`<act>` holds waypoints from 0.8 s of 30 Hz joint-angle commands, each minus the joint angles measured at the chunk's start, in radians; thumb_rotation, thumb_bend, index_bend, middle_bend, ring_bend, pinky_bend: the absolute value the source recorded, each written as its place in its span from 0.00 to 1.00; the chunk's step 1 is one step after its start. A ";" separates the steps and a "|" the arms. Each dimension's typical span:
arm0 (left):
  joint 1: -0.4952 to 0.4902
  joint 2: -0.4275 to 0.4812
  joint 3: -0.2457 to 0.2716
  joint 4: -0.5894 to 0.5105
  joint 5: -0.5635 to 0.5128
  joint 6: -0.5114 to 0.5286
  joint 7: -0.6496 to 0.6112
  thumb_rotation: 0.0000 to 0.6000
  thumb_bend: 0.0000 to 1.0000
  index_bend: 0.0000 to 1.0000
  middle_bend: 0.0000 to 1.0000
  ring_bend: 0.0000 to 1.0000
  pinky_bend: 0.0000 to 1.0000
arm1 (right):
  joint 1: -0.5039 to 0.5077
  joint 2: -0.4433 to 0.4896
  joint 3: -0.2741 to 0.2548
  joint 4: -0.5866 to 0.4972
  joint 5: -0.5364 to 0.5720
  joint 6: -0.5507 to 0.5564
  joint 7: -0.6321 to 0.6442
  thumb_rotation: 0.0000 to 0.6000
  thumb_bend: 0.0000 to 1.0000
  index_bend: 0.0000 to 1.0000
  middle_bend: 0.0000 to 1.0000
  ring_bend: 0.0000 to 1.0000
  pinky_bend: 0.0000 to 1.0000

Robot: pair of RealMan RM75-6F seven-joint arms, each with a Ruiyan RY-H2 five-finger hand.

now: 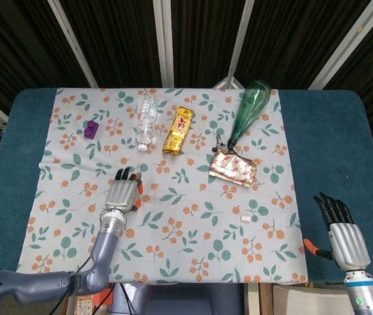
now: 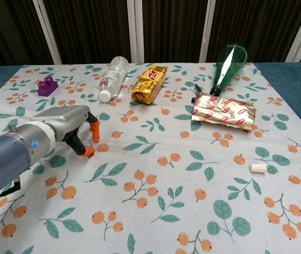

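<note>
Left hand (image 1: 122, 194) lies low over the floral tablecloth (image 1: 173, 230), directly above the clear glass tube (image 2: 113, 144) lying flat on the cloth. Its orange-tipped fingers (image 2: 93, 129) are slightly apart and curled down around the tube's middle; whether they actually clamp the tube cannot be told. Relative to the tube: the water bottle (image 1: 146, 121) and gold snack pack (image 1: 178, 130) lie beyond it, the purple block (image 1: 92, 128) beyond and to the left, the green bottle (image 1: 249, 109) and silver foil packet (image 1: 233, 167) well to its right, and a small white cylinder (image 1: 244, 217) nearer and right. Right hand (image 1: 341, 235) hovers off the cloth's right edge, fingers straight, slightly apart, holding nothing.
</note>
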 commanded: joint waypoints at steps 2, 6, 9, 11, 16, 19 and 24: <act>0.000 0.004 -0.002 -0.006 0.006 0.007 -0.008 1.00 0.54 0.52 0.25 0.00 0.00 | -0.001 0.001 -0.001 -0.002 0.000 -0.001 -0.001 1.00 0.25 0.00 0.00 0.00 0.00; -0.001 0.019 -0.013 -0.022 0.020 0.014 -0.023 1.00 0.55 0.53 0.26 0.00 0.00 | -0.002 0.001 -0.001 -0.004 0.001 0.000 -0.003 1.00 0.25 0.00 0.00 0.00 0.00; -0.002 0.036 -0.025 -0.045 0.031 0.021 -0.036 1.00 0.55 0.54 0.26 0.00 0.00 | -0.002 0.001 0.000 -0.006 0.002 -0.001 -0.004 1.00 0.25 0.00 0.00 0.00 0.00; -0.001 0.049 -0.032 -0.062 0.043 0.025 -0.051 1.00 0.56 0.54 0.27 0.00 0.00 | -0.002 0.001 0.000 -0.007 0.002 -0.001 -0.004 1.00 0.25 0.00 0.00 0.00 0.00; 0.010 0.082 -0.040 -0.094 0.090 0.027 -0.114 1.00 0.58 0.56 0.31 0.00 0.00 | -0.003 0.001 0.001 -0.009 0.006 -0.002 -0.005 1.00 0.25 0.00 0.00 0.00 0.00; 0.017 0.098 -0.041 -0.104 0.115 0.023 -0.156 1.00 0.58 0.56 0.35 0.02 0.00 | -0.003 0.000 0.003 -0.012 0.015 -0.006 -0.009 1.00 0.25 0.00 0.00 0.00 0.00; 0.022 0.124 -0.042 -0.118 0.148 0.007 -0.209 1.00 0.59 0.57 0.40 0.02 0.00 | -0.001 -0.004 0.009 -0.026 0.031 -0.013 -0.024 1.00 0.25 0.00 0.00 0.00 0.00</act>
